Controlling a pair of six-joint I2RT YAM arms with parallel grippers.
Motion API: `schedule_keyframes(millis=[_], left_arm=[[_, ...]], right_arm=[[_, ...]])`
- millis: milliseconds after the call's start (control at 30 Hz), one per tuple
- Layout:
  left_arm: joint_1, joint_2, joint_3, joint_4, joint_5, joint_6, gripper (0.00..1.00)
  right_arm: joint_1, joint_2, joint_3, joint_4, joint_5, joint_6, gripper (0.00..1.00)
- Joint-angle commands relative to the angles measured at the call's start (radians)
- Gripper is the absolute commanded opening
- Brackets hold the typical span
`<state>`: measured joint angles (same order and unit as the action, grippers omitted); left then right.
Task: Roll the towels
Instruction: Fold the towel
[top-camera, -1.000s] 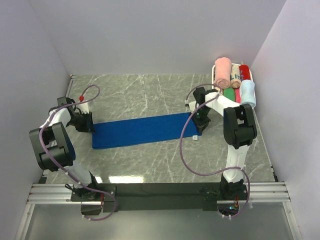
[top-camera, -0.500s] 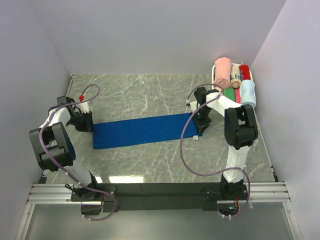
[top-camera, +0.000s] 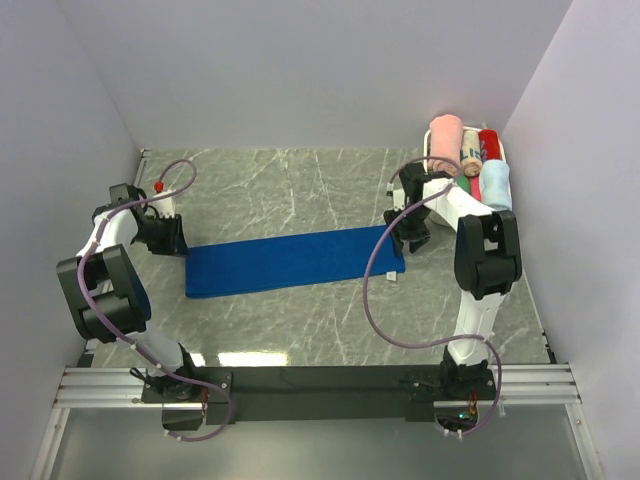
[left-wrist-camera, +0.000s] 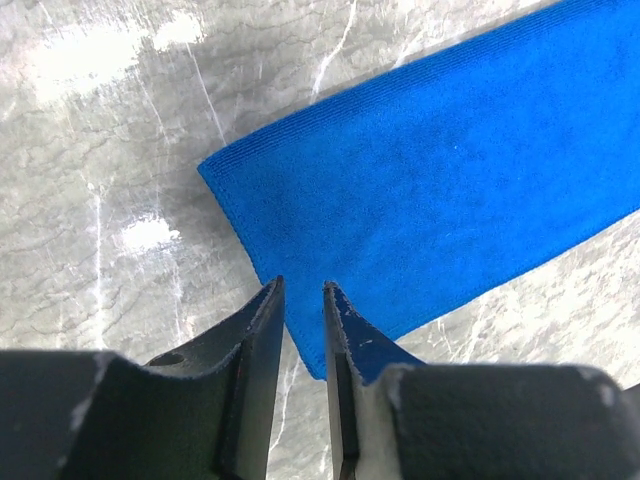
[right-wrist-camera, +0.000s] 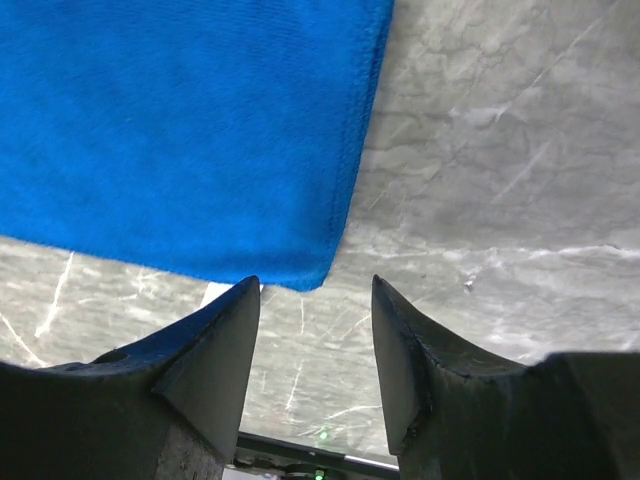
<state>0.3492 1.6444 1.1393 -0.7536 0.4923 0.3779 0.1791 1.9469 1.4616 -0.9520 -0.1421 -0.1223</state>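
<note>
The royal blue towel (top-camera: 290, 262) lies flat and unrolled across the middle of the table, also in the left wrist view (left-wrist-camera: 450, 170) and the right wrist view (right-wrist-camera: 180, 130). My left gripper (top-camera: 178, 240) (left-wrist-camera: 303, 284) hangs over the towel's left end, its jaws a narrow gap apart with nothing between them. My right gripper (top-camera: 412, 240) (right-wrist-camera: 315, 280) stands open just beyond the towel's right corner, holding nothing. The pale blue towel (top-camera: 496, 186) sits rolled up at the back right.
Rolled pink (top-camera: 445, 143), beige (top-camera: 470, 152) and red (top-camera: 489, 143) towels and a green one (top-camera: 470, 187) are packed beside the pale blue roll against the right wall. Side walls stand close behind both arms.
The right gripper has opened about halfway and lifted a little, off the towel's end. The left gripper has opened slightly and shifted a little away from the towel, which stays flat.
</note>
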Motion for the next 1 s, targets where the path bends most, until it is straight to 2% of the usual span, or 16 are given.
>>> schedule_keyframes(millis=[0, 300, 500, 600, 633, 733, 867, 967], left_arm=[[0.002, -0.006, 0.034, -0.020, 0.023, -0.004, 0.29], [0.002, 0.014, 0.045, -0.041, 0.028, -0.010, 0.32], [0.001, -0.001, 0.036, -0.033, 0.011, -0.017, 0.32], [0.002, -0.003, 0.028, -0.033, 0.008, -0.017, 0.32], [0.002, -0.005, 0.028, -0.032, 0.003, -0.017, 0.33], [0.001, 0.005, 0.034, -0.041, 0.005, -0.019, 0.36], [0.001, 0.020, 0.063, -0.073, 0.026, -0.016, 0.47], [0.002, 0.022, 0.074, -0.079, 0.037, -0.023, 0.48]], right_arm=[[-0.003, 0.033, 0.034, 0.001, 0.012, 0.044, 0.56], [-0.004, 0.113, 0.032, 0.019, 0.019, 0.058, 0.46], [-0.004, 0.162, 0.042, 0.018, -0.008, 0.061, 0.34], [-0.006, 0.179, 0.065, 0.006, -0.025, 0.058, 0.22], [-0.006, 0.181, 0.069, 0.002, -0.027, 0.058, 0.13], [-0.009, 0.172, 0.078, -0.004, -0.030, 0.058, 0.00], [-0.023, 0.129, 0.079, 0.001, -0.024, 0.044, 0.00], [-0.021, 0.074, 0.074, 0.006, -0.039, 0.033, 0.00]])
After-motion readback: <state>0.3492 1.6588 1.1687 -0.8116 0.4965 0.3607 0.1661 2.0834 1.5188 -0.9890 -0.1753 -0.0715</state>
